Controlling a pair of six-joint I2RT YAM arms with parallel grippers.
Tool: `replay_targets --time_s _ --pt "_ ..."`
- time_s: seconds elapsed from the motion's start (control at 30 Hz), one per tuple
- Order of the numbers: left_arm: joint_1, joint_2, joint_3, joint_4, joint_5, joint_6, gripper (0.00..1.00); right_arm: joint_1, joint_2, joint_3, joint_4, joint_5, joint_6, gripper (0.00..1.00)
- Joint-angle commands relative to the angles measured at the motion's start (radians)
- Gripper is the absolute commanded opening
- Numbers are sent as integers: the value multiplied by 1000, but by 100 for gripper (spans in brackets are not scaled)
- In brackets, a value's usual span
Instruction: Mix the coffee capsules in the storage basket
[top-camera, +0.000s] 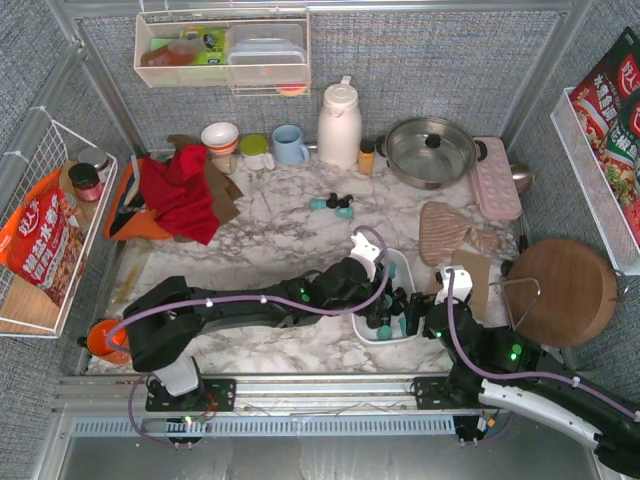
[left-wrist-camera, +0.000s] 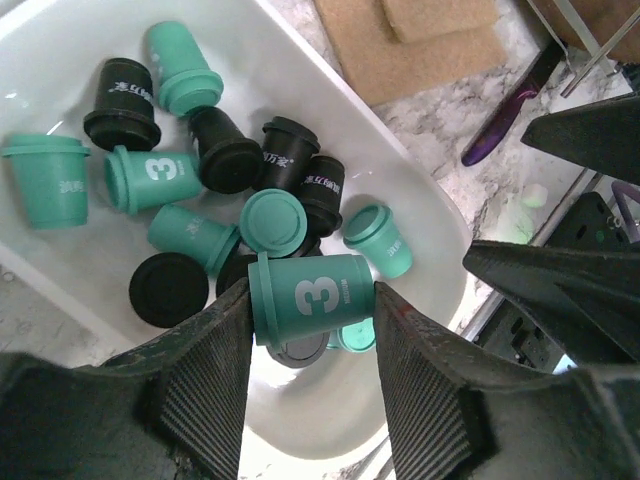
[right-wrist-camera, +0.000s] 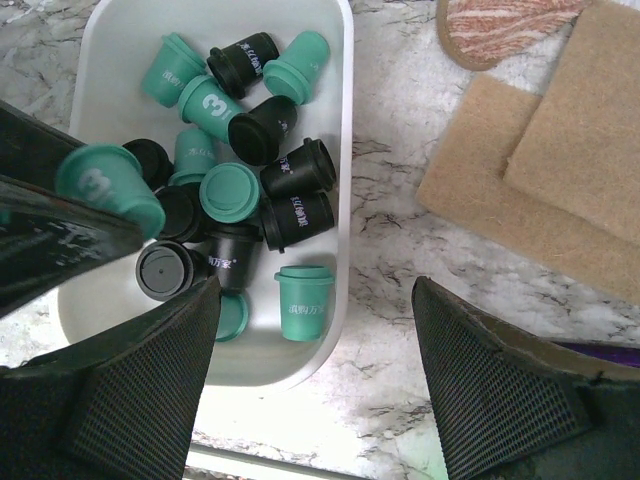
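The white storage basket (top-camera: 362, 333) lies at the table's near middle, and its rim shows in the left wrist view (left-wrist-camera: 420, 190) and the right wrist view (right-wrist-camera: 345, 150). It holds several teal and black coffee capsules (right-wrist-camera: 250, 190) lying jumbled together. My left gripper (left-wrist-camera: 310, 315) is opening around a teal capsule marked "3" (left-wrist-camera: 315, 298) just above the pile. That capsule also shows in the right wrist view (right-wrist-camera: 105, 185). My right gripper (right-wrist-camera: 312, 300) is open and empty, hovering over the basket's near right rim. Four loose capsules (top-camera: 333, 204) lie on the table farther back.
Tan mats (right-wrist-camera: 540, 170) and a striped mitt (top-camera: 445, 232) lie right of the basket. A round wooden board (top-camera: 563, 290) is at the far right. A pot (top-camera: 430, 150), a white thermos (top-camera: 340, 125), cups and a red cloth (top-camera: 180, 190) stand behind.
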Motion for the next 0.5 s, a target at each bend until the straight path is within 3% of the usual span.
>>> replay_targets --time_s 0.0,0.47 --pt "-10 47 41 -35 0 -7 57 -1 -6 -1 5 11 10 81" --pt "-87 122 101 -167 -99 -7 56 -2 -12 0 10 17 0 82"
